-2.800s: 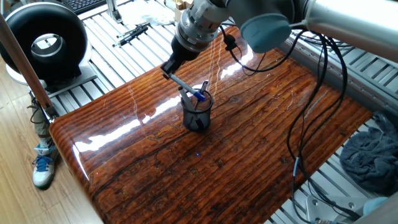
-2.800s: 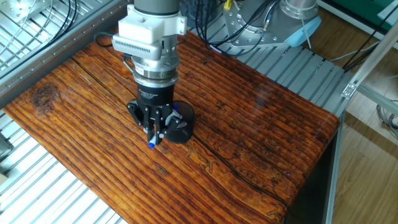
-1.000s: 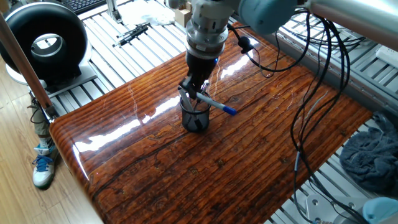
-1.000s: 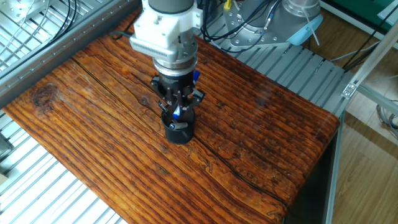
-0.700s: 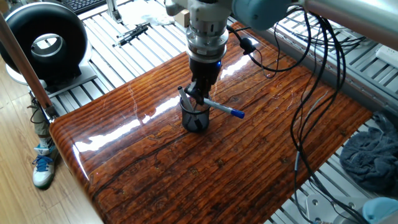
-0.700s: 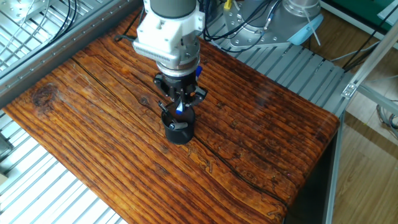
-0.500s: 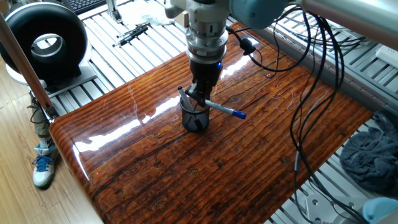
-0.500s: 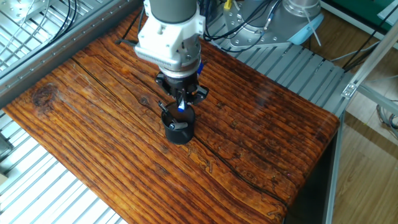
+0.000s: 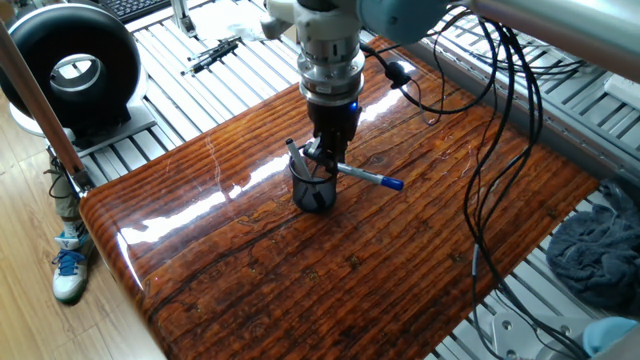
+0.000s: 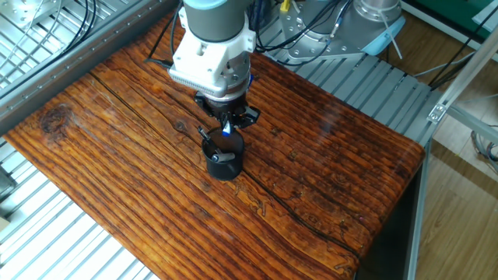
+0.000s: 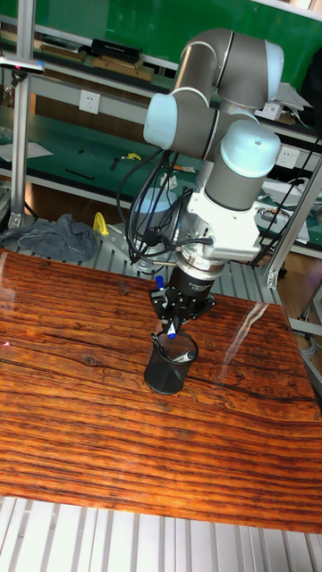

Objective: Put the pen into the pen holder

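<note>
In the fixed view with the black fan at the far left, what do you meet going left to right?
Black fan → pen holder → blue cap end of the pen → grey cloth.

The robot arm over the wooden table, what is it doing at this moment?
The gripper holds the pen just above the pen holder, a black mesh cup standing on the table. The pen lies almost level, its blue cap end pointing away from the cup. It is not yet inside. Another dark pen already stands in the cup.
</note>
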Robot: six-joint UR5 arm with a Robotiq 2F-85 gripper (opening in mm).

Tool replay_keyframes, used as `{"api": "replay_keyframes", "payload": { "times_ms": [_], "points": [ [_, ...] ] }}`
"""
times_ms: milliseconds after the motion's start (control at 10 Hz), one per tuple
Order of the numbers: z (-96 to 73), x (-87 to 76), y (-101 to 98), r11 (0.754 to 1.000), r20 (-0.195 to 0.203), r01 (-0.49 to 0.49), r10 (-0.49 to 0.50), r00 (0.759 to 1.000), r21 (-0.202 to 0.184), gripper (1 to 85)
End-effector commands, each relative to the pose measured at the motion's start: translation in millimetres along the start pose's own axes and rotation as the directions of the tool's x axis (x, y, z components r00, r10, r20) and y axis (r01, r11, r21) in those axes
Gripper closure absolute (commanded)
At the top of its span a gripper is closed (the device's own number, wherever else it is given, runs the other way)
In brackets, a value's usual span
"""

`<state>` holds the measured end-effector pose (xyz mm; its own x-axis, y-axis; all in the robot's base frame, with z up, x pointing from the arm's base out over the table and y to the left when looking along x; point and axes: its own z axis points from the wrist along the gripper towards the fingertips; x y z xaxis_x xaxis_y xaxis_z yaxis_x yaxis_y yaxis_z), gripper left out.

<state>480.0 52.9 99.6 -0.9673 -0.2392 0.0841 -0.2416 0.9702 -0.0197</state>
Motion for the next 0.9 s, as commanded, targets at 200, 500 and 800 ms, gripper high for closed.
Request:
{"api": "replay_keyframes", "payload": {
  "times_ms": [200,500,800],
  "points": [
    [-0.2,-2.5,-1.3,1.000,0.000,-0.014,0.014,1.000,0.011,84.3],
    [1.7,-5.4,-3.4,1.000,0.005,0.001,-0.001,1.000,0.017,84.3],
    [1.6,4.2,-5.5,1.000,-0.032,0.007,-0.007,0.999,0.024,84.3]
  ]
}}
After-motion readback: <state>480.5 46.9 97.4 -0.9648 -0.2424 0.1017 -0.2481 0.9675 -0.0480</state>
